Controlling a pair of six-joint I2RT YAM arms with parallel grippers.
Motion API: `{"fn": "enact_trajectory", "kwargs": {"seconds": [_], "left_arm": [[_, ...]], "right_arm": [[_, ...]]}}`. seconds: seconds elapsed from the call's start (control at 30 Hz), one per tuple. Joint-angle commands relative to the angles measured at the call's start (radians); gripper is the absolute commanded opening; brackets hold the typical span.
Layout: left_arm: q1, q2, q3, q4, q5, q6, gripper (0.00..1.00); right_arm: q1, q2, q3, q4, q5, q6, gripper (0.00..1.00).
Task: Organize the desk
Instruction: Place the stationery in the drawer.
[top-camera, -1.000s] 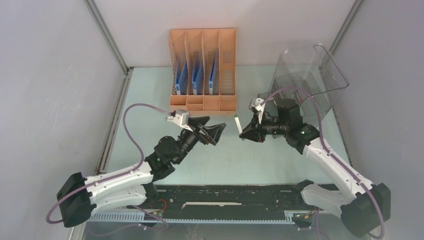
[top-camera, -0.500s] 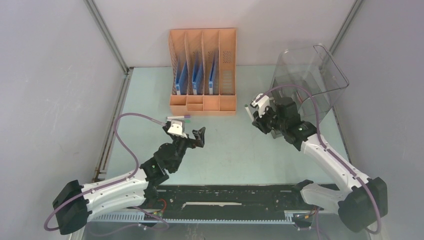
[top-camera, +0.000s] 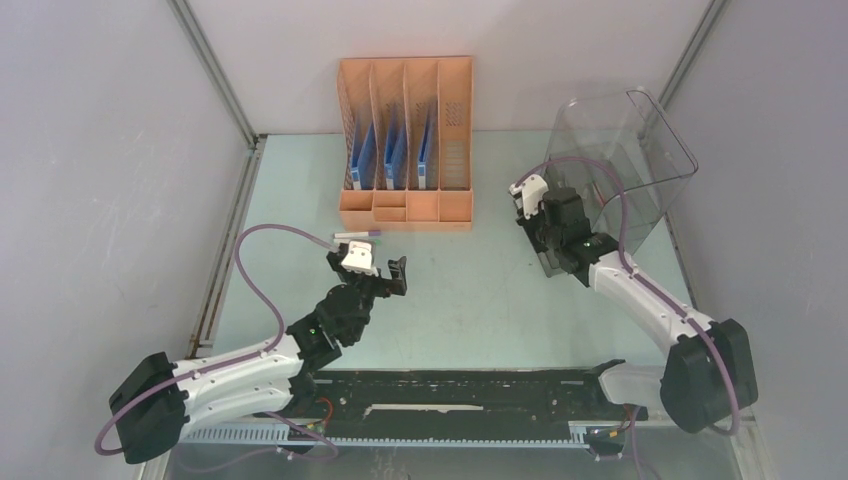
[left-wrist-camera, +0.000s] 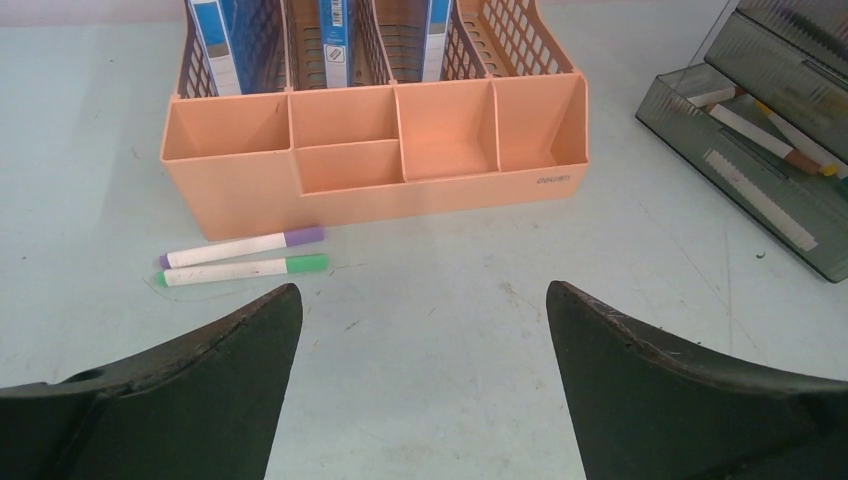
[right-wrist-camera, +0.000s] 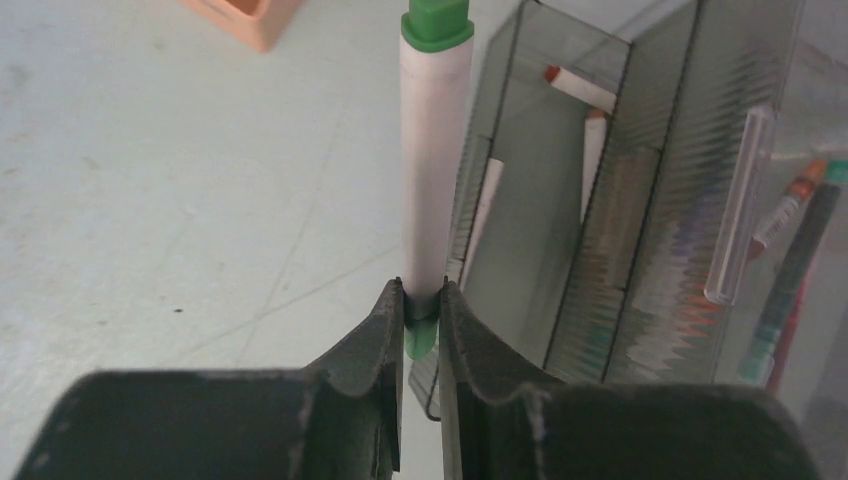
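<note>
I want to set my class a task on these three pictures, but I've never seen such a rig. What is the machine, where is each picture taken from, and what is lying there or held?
These are two robot arms bolted at the near edge of a pale green desk. The wide picture looks down from above and behind them. The other two come from a camera on each wrist, so the dark shapes at the bottom are that arm's own fingers. On the desk stand an orange file rack and a clear smoky drawer bin. A purple-capped marker and a green-capped marker lie in front of the rack. The left gripper is open and empty. The right gripper is shut on another green-capped white marker, close to the bin.
</note>
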Motion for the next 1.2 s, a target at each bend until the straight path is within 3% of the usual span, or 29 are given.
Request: {"fn": "enact_trajectory", "kwargs": {"seconds": [0.0, 0.37, 0.6, 0.7, 0.87, 0.97, 1.17], "left_arm": [[0.007, -0.001, 0.012, 0.024, -0.033, 0.023, 1.00], [0.007, -0.015, -0.002, 0.035, -0.029, 0.024, 1.00], [0.007, -0.020, -0.007, 0.040, -0.029, 0.024, 1.00], [0.007, -0.020, -0.007, 0.041, -0.028, 0.024, 1.00], [0.007, -0.020, -0.009, 0.040, -0.029, 0.024, 1.00], [0.007, -0.020, -0.008, 0.040, -0.031, 0.022, 1.00], [0.006, -0.017, -0.007, 0.041, -0.034, 0.022, 1.00]], "right_arm": [[-0.025, 0.039, 0.020, 0.061, 0.113, 0.030, 0.00], [-0.057, 0.116, 0.024, 0.074, 0.189, 0.016, 0.00], [-0.059, 0.167, 0.041, 0.066, 0.232, 0.014, 0.05], [-0.061, 0.188, 0.053, 0.050, 0.238, 0.018, 0.14], [-0.061, 0.200, 0.076, 0.013, 0.223, 0.032, 0.43], [-0.062, 0.186, 0.083, -0.001, 0.199, 0.040, 0.50], [-0.062, 0.153, 0.103, -0.058, 0.114, 0.026, 0.51]]}}
